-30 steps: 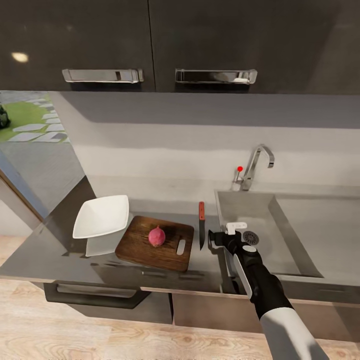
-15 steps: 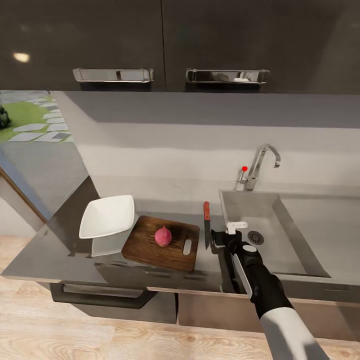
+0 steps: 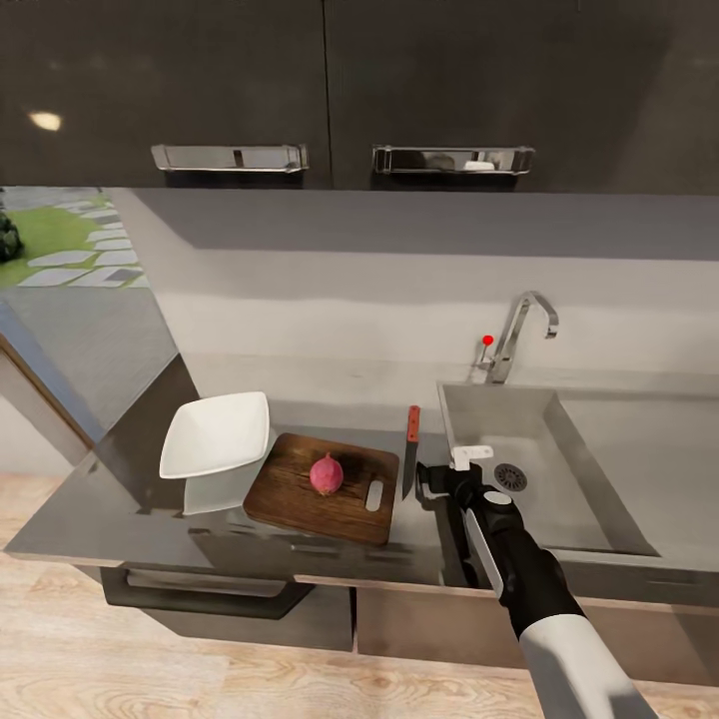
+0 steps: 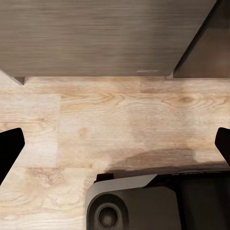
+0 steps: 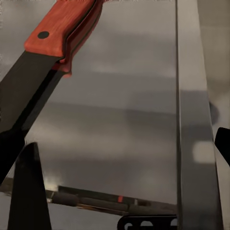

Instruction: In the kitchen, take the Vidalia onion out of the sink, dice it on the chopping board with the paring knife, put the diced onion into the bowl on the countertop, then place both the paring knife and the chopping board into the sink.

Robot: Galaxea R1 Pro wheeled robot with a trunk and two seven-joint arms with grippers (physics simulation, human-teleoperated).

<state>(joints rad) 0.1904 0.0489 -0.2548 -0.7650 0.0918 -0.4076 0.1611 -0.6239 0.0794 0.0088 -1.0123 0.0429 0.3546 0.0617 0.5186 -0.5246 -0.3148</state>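
No readable writing — right end effector (image 3: 431, 483) spread apart beside paring knife (image 3: 409, 449); left's state unclear.

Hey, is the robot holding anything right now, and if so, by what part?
Nothing is held. The right gripper is open beside the paring knife blade; the left gripper hangs open over the floor.
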